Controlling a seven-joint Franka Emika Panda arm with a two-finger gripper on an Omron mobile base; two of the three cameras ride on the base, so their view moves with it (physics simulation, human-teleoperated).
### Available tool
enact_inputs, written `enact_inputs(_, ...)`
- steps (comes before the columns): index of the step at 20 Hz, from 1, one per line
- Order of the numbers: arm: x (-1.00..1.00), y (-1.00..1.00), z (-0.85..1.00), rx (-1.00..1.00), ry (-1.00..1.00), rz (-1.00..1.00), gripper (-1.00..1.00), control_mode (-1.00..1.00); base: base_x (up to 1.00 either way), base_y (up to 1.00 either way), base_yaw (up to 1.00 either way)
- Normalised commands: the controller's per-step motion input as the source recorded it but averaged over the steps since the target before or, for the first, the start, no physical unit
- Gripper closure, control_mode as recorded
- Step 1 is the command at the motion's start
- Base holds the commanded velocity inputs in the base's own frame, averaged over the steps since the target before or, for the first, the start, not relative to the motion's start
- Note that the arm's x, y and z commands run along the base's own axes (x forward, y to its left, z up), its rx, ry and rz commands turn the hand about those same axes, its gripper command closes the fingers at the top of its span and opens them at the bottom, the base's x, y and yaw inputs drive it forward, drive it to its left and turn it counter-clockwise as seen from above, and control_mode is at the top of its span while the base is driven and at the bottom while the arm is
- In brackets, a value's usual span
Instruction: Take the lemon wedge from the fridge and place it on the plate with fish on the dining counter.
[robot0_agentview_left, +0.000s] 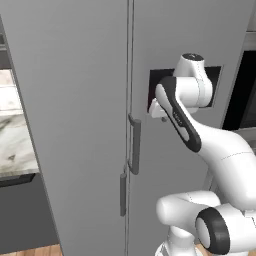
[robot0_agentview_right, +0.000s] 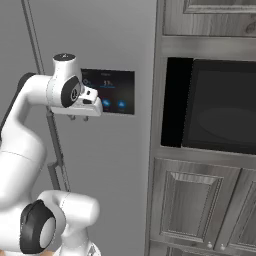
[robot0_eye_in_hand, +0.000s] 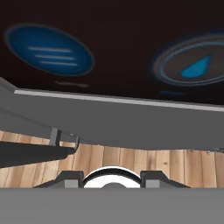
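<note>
The grey fridge (robot0_agentview_left: 75, 100) stands with both doors shut, its two vertical bar handles (robot0_agentview_left: 134, 145) side by side at the seam. The lemon wedge is hidden, and the plate, the fish and the dining counter are out of view. My gripper (robot0_agentview_right: 78, 118) hovers close in front of the dark dispenser panel (robot0_agentview_right: 112, 90), fingers pointing down. In the hand view the panel's blue lights (robot0_eye_in_hand: 49, 49) fill the top. The gripper (robot0_eye_in_hand: 111, 178) is open, its two tips apart with nothing between them.
Right of the fridge a dark built-in oven (robot0_agentview_right: 220, 107) sits above grey panelled cabinets (robot0_agentview_right: 195, 205). A marble worktop (robot0_agentview_left: 12, 142) shows at the far left. Wooden floor (robot0_eye_in_hand: 131, 159) lies below the hand.
</note>
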Motion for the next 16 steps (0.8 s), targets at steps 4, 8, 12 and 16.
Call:
enact_inputs(4, 0.0, 0.03, -0.02, -0.02, 0.0, 0.0, -1.0, -1.0, 0.0, 0.0, 0.0)
enact_inputs(8, -0.02, 0.0, 0.0, 0.0, 0.0, 0.0, -1.0, -1.0, 0.0, 0.0, 0.0)
enact_inputs(12, -0.02, 0.12, 0.0, 0.0, 0.0, 0.0, -1.0, -1.0, 0.0, 0.0, 0.0)
enact_inputs(16, 0.0, 0.47, 0.0, 0.0, 0.0, 0.0, -1.0, -1.0, 0.0, 0.0, 0.0)
